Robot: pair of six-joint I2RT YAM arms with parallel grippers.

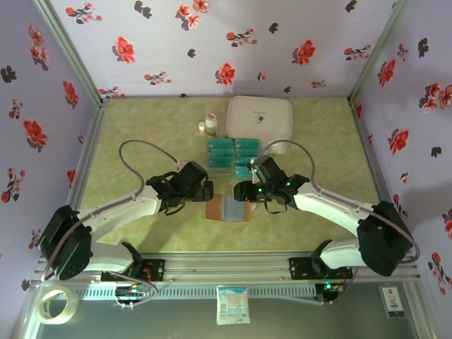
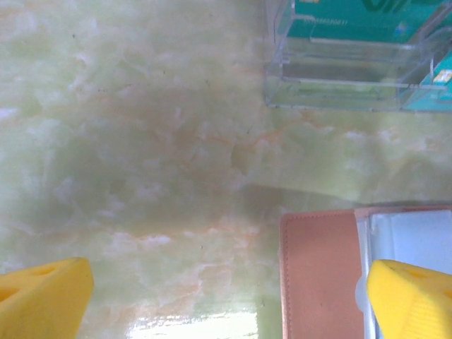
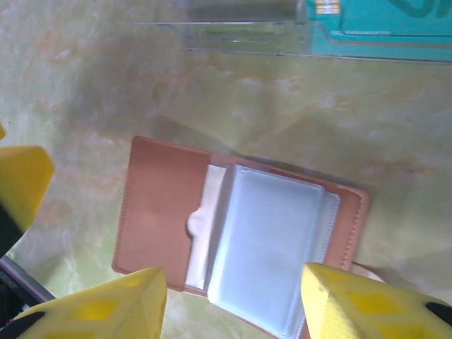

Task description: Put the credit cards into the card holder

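Card holder point(image 3: 240, 233), one, open; credit cards point(image 1: 221, 146) in one clear tray point(image 2: 339, 92), count unclear; both jaws apart, empty

White left arm point(image 1: 116, 210) and right arm point(image 1: 332, 208), bulky black joint housings point(image 1: 67, 244), looping grey cables point(image 1: 134, 147), small green lights point(image 1: 263, 189) at the right wrist, left pincer point(image 2: 229, 300) and right pincer point(image 3: 233, 304) with chunky bright-yellow fingers point(image 3: 113, 304)

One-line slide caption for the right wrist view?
Right hand open over the unfolded card holder on the green table, credit cards in a clear tray beyond.
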